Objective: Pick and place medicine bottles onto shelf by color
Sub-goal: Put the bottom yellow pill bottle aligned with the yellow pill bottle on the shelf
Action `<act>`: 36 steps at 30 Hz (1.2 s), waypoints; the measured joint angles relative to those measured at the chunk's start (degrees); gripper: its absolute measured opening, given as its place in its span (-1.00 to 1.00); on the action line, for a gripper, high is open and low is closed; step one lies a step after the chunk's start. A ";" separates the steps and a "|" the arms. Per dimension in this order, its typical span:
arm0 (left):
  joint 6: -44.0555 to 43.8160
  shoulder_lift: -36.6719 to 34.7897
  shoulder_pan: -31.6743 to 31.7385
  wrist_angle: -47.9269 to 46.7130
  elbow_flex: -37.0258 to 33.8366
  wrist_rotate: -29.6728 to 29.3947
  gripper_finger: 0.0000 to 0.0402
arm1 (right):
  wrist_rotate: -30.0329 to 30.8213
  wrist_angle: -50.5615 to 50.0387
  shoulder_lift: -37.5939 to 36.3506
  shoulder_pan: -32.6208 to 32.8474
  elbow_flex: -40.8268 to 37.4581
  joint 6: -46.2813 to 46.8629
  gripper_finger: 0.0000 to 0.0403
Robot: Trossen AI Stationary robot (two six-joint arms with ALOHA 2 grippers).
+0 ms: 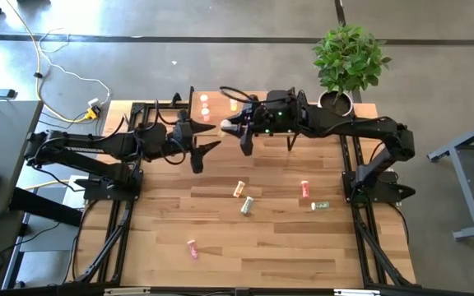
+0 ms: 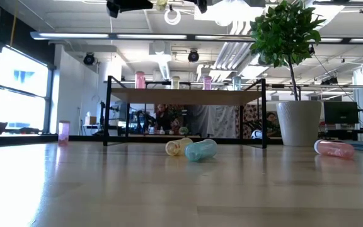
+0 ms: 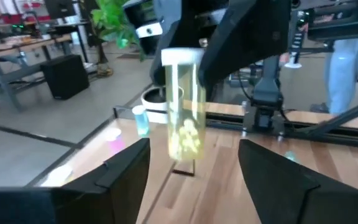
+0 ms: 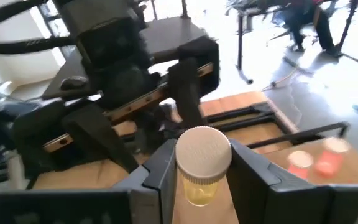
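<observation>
The left end effector [image 1: 197, 150] hovers with its fingers apart, near the shelf [image 2: 188, 96]. Beside it, the right end effector [image 4: 199, 168] is clamped on a yellow bottle [image 4: 202, 163], held upright above the tabletop [image 1: 262, 247]. Best to lower it slowly beside like-colored bottles, releasing only once it stands.

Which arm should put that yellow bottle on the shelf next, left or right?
Right. The right gripper already holds the yellow bottle, jaws closed around it, near the shelf. The left gripper faces it with jaws open and empty.
</observation>
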 joint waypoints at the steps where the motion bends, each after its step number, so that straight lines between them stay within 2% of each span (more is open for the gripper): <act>1: -0.02 -0.37 0.00 -0.40 0.00 -0.31 0.18 | 0.44 -0.29 -0.52 -0.14 0.00 -0.18 -0.48; 9: 0.74 -4.07 0.04 -5.48 0.00 0.05 0.19 | 9.22 -1.77 -3.61 -0.92 0.00 -2.84 -0.48; 15: -1.69 -7.54 1.91 -11.21 0.00 7.48 0.19 | 14.59 -1.77 -5.25 -1.78 0.00 -4.96 -0.48; 21: -6.43 -9.87 4.33 -14.68 -2.16 11.42 0.19 | 14.82 -1.84 -5.48 -4.27 0.00 -4.82 -0.48; 29: -10.25 -17.24 5.62 -8.39 -11.76 11.79 0.19 | 13.70 -4.70 -5.48 -6.55 0.00 -2.78 -0.48; 36: -12.17 -24.33 7.12 -8.26 -16.82 11.77 0.19 | 13.58 -5.45 -4.08 -6.90 -2.45 -0.67 -0.48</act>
